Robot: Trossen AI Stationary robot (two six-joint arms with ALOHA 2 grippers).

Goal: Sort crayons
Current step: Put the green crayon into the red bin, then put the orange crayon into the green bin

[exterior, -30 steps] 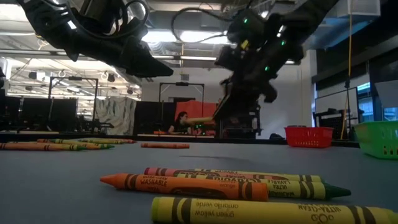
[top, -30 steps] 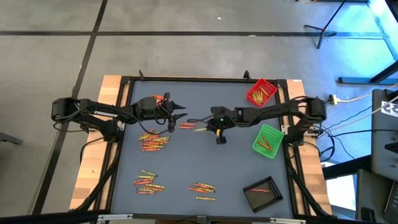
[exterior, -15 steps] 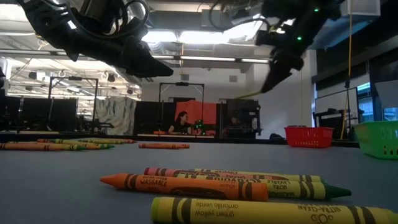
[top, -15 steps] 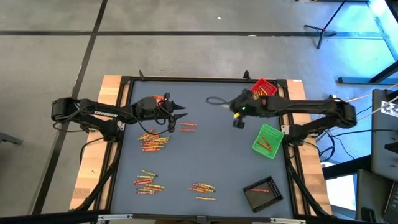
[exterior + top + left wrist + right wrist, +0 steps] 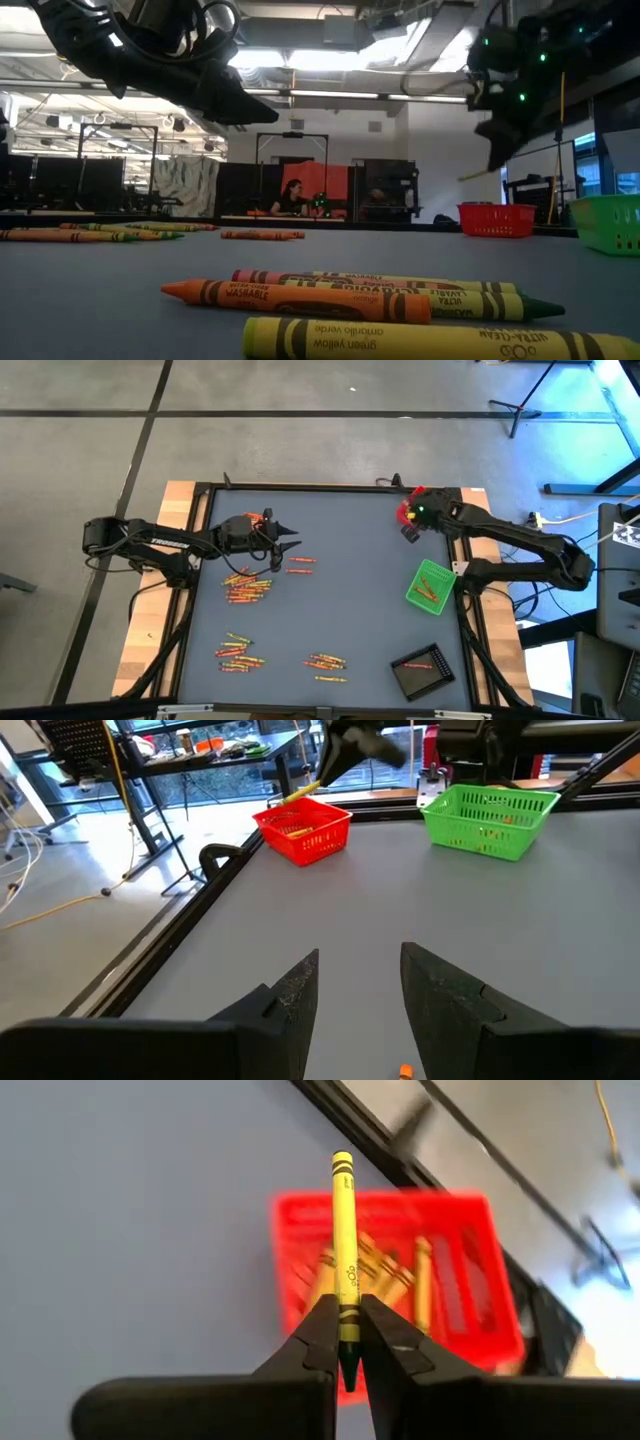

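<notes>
Right gripper pinching yellow crayon near its pointed tip, over red tray at table's far right corner. Likely light, stiff, waxy-slick, snappable; grip at wrapper's tip end. Left gripper spread, empty, hovering above crayons heaped near left edge; more lying along near edge.

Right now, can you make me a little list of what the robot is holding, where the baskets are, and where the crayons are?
right tool: shut on a yellow crayon, above the red basket
left tool: open, holding nothing, over the table's left side
red basket: far right corner, already has yellowish crayons in it
green basket: right side, a few crayons inside
black tray: near right corner
loose crayons: several small piles on the table, left and near side
</notes>
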